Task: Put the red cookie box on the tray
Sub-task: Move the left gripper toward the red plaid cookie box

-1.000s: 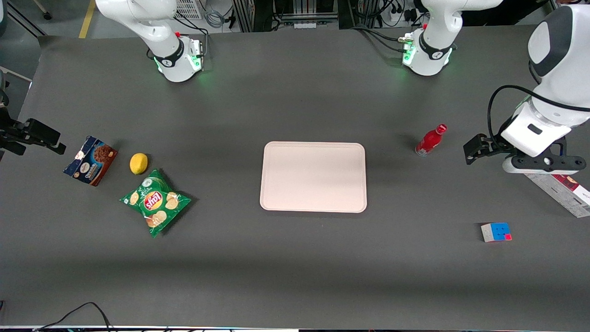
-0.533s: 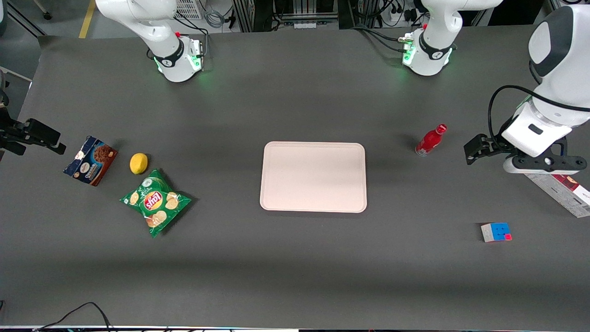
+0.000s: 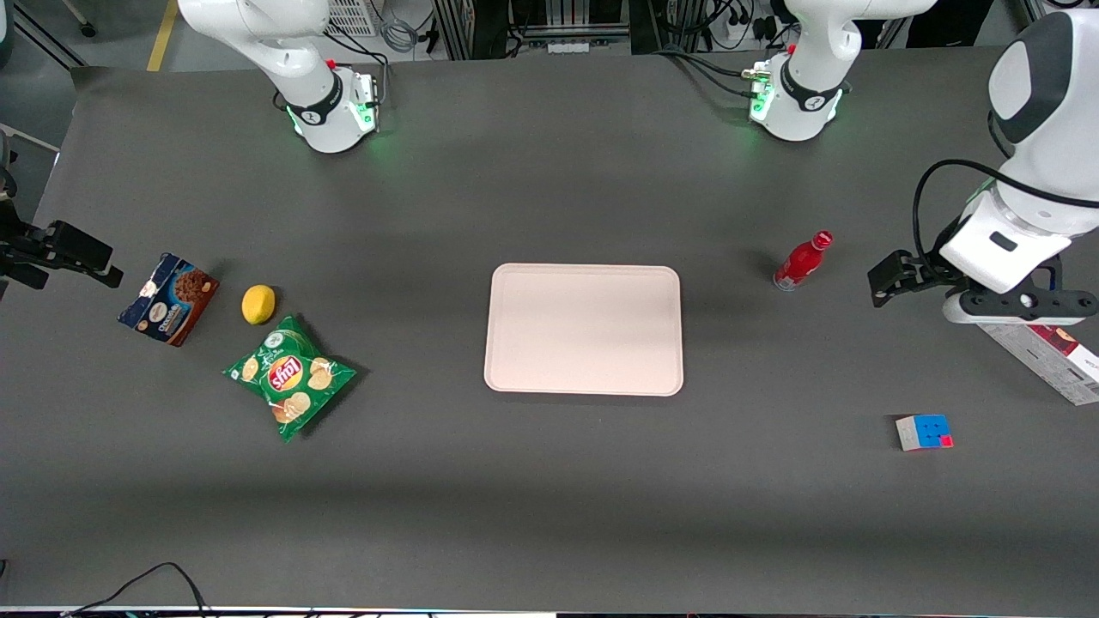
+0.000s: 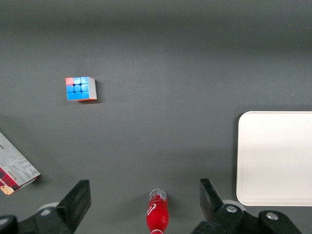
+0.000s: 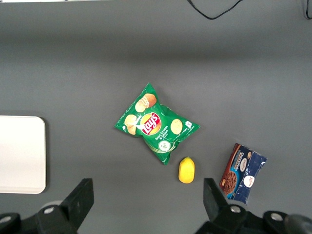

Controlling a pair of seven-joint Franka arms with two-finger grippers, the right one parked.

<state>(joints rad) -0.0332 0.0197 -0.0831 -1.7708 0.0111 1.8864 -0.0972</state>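
Red plaid marks the red cookie box [image 3: 1049,360], lying on the tabletop [image 3: 549,481] well apart from the tray [image 3: 584,330], toward the working arm's end. Spread wide and empty, the claw [image 4: 144,204] hangs near the red bottle, off to one side of the box; better to centre it across the slim width before descending.

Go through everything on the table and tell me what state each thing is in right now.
red cookie box: flat on table, partly under the arm
tray: holds nothing
gripper: open, holding nothing, above the table
red bottle: capped
chip bag: lying flat
cube: colours mixed
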